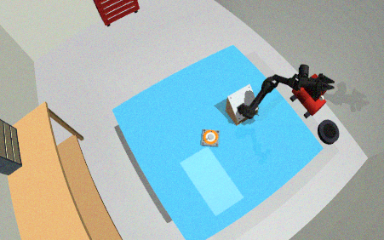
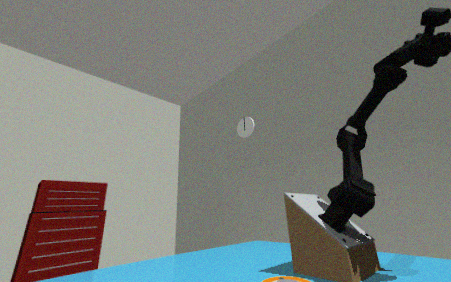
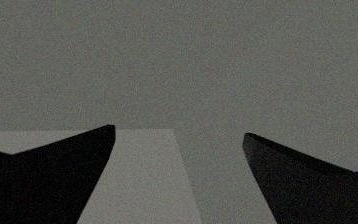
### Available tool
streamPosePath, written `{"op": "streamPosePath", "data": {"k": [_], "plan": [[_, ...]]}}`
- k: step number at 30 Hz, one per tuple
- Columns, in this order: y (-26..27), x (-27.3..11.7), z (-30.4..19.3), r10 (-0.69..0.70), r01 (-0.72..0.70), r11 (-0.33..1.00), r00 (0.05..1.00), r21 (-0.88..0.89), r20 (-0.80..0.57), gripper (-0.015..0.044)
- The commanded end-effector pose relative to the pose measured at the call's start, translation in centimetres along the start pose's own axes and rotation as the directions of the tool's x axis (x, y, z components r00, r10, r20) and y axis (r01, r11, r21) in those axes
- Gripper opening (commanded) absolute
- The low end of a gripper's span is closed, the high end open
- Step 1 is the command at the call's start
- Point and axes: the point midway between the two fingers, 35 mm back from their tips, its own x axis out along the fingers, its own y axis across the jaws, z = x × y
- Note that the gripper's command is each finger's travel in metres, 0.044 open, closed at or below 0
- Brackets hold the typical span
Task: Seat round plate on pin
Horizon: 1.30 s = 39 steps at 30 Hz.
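The arm's gripper (image 1: 330, 83) is raised far from the orange plate (image 1: 209, 137) on the blue desk (image 1: 157, 123), jaws wide and empty; it should descend slowly beside the tab.

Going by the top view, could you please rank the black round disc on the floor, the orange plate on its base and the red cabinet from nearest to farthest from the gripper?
From the open gripper, at the right of the view:
1. Black round disc, on the grey floor just below it.
2. Orange round plate on its square base, mid blue mat, to the left.
3. Red slatted cabinet, far off at the top edge.
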Motion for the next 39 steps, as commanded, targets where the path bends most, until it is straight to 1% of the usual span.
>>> {"op": "streamPosePath", "data": {"k": [1,2,3,9,10,11,13,14,15,17,19,24,26,27,28,29,30,31,33,34,39], "plan": [[0.5,0.1,0.6,0.011,-0.011,1.0,1.0,0.016,0.014,0.0374],[2.1,0.5,2.5,0.045,-0.048,0.997,0.997,0.061,0.056,0.0348],[4.7,0.8,5.7,0.101,-0.117,0.984,0.987,0.133,0.126,0.0321],[8.4,0.7,9.9,0.181,-0.227,0.951,0.959,0.209,0.216,0.0164],[9.9,0.4,11.2,0.22,-0.271,0.94,0.946,0.208,0.236,0.0138],[10.4,0.4,11.6,0.232,-0.284,0.936,0.942,0.208,0.242,0.0111],[13.3,-0.4,14.4,0.301,-0.371,0.902,0.907,0.222,0.293,0.0059],[13.3,-0.4,14.4,0.302,-0.372,0.901,0.907,0.223,0.293,0.0033],[15.3,-1.1,16.7,0.34,-0.437,0.861,0.875,0.259,0.344,0.0006],[16.5,-1.6,18.1,0.363,-0.477,0.834,0.854,0.279,0.373,0.0],[19.1,-3.0,20.8,0.413,-0.561,0.765,0.804,0.316,0.428,0.0],[23.7,-6.3,25.6,0.498,-0.706,0.608,0.695,0.364,0.518,0.0],[24.8,-7.3,26.4,0.524,-0.726,0.601,0.673,0.334,0.522,0.0],[26.5,-8.9,27.7,0.558,-0.766,0.561,0.63,0.314,0.54,0.0],[26.6,-9.1,27.9,0.561,-0.769,0.558,0.626,0.312,0.541,0.0],[28.2,-10.7,29.3,0.585,-0.811,0.491,0.577,0.318,0.57,0.0],[28.6,-11.2,29.6,0.591,-0.822,0.472,0.563,0.319,0.577,0.0],[29.7,-12.6,30.7,0.606,-0.852,0.411,0.522,0.326,0.601,0.0],[30.9,-14.3,31.8,0.625,-0.881,0.342,0.473,0.327,0.621,0.0],[31.9,-15.9,32.7,0.645,-0.903,0.287,0.429,0.32,0.633,0.0],[35.0,-22.1,35.9,0.675,-0.949,0.042,0.257,0.312,0.691,0.0]]}}
